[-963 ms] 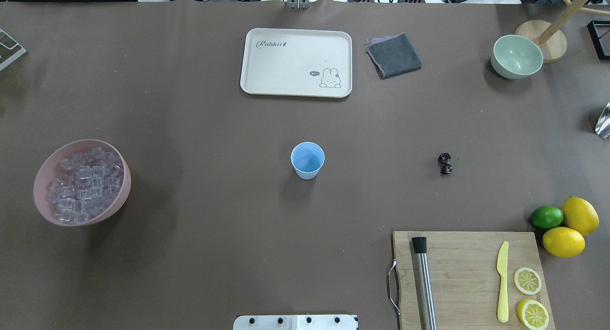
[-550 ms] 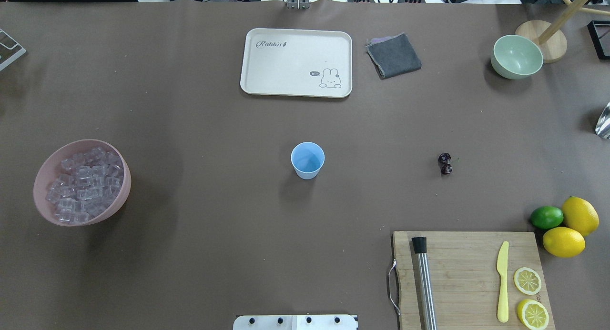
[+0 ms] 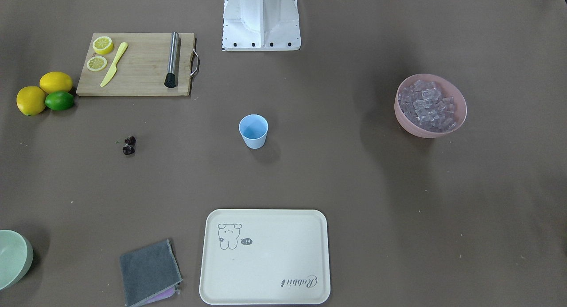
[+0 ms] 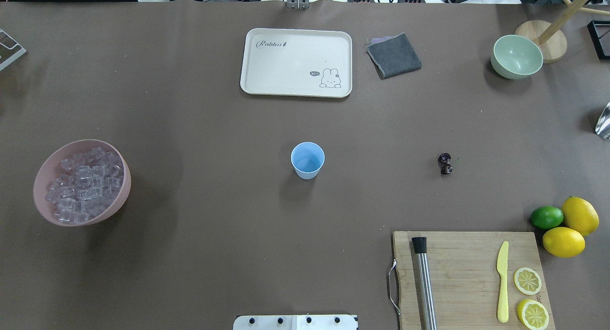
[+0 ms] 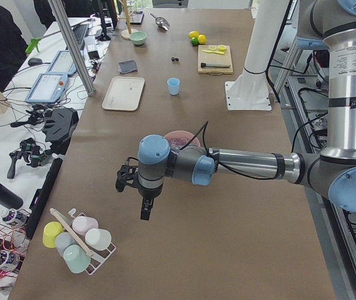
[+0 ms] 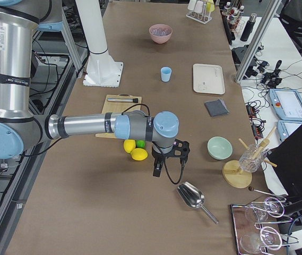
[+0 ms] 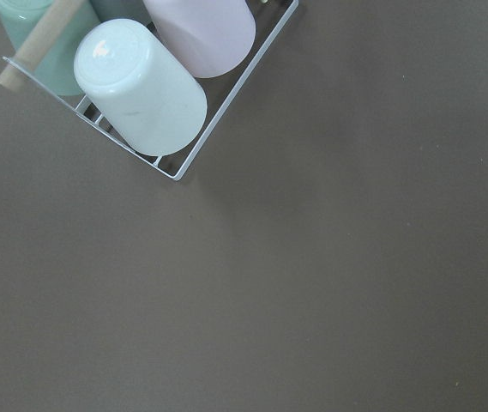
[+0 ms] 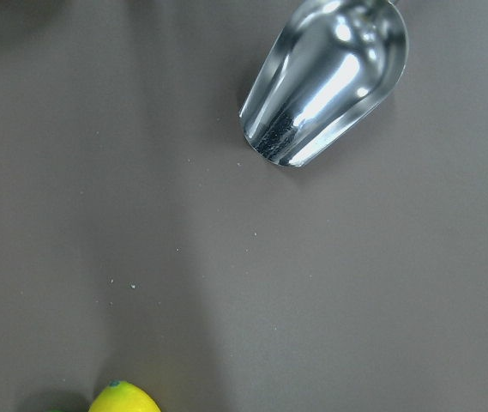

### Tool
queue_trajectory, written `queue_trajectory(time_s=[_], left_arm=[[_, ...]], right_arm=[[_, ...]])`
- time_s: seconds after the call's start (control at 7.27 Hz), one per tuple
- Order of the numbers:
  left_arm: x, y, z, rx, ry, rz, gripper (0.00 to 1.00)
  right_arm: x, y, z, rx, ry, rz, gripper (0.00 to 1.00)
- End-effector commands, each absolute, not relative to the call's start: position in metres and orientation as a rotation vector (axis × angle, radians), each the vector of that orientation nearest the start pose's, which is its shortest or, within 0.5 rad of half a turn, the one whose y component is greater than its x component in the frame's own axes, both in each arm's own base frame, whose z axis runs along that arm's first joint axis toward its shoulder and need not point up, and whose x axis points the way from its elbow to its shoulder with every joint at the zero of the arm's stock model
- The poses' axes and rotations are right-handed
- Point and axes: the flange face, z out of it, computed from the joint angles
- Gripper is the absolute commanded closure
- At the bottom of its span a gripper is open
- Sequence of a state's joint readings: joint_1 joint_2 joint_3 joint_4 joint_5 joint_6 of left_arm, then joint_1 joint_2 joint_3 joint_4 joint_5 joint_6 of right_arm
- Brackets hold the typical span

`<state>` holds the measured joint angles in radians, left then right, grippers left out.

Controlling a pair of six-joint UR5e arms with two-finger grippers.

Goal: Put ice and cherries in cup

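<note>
Overhead exterior view: nothing on the bench (image 4: 214, 125) has shifted over the last second. The cup (image 4: 307, 159) stands empty mid-bench. The ice (image 4: 86, 185) is heaped in the pink bowl (image 4: 47, 168) well to its left, and the cherries (image 4: 445, 164) lie well to its right. I judge the task unstarted. The left pincer (image 5: 143, 209) hangs beyond the bowl and the right pincer (image 6: 158, 169) near a scoop (image 6: 192, 197). I cannot tell whether either is apart or together.

Overhead and front views face each other, sharing the cup (image 4: 307, 159).
</note>
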<state>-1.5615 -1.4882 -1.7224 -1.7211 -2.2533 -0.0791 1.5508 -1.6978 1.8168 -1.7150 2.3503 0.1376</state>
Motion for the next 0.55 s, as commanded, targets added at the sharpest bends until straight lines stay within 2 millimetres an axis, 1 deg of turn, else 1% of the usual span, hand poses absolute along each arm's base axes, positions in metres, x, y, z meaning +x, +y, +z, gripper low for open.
queue_trajectory(time_s=[0.0, 0.14, 0.41], left_arm=[[-0.0661, -0.4705, 0.6181, 0.170, 0.688, 0.004, 0.02], [-0.0661, -0.4714, 0.6144, 0.177, 0.688, 0.005, 0.02], [-0.0661, -0.4713, 0.6167, 0.172, 0.689, 0.002, 0.02]], right_arm=[[0.0546, -0.4341, 0.6051, -0.075, -0.778, 0.117, 0.00], [0.0545, -0.4343, 0.6021, -0.068, -0.778, 0.114, 0.00], [0.0545, -0.4351, 0.6013, -0.065, -0.779, 0.111, 0.00]])
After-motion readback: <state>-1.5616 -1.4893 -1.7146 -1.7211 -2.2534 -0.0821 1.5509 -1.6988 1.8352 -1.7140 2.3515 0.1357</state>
